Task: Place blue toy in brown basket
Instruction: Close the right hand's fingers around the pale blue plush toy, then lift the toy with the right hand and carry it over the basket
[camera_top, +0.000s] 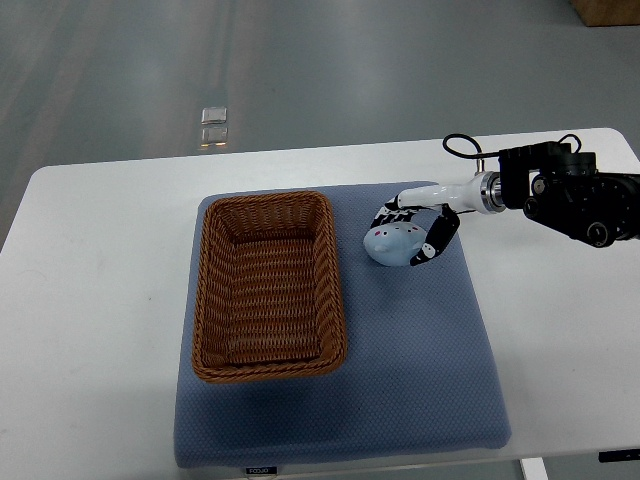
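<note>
Grey polished floor is seen beyond a white rectangular table (90, 300), on which a blue-grey padded fabric mat (420, 370) is laid. On the left half of the mat a brown woven wicker basket (205, 300), rectangular and open-topped, is set with its long side running away from the robot; nothing is seen inside it.

Just right of the basket's far corner — apart from its rim, not touching — a pale blue rounded soft toy (385, 243) is seen on the mat. The right hand (418, 232), white with black finger segments, is reached in from the right edge on a black forearm with a looped cable. Its fingers are curled around the toy's far and right sides, with fingertips (425, 252) against its surface; the toy is gripped, though whether it is lifted off the mat cannot be told.

On the floor beyond the table's far edge two small pale square markers (213, 125) are noted
</note>
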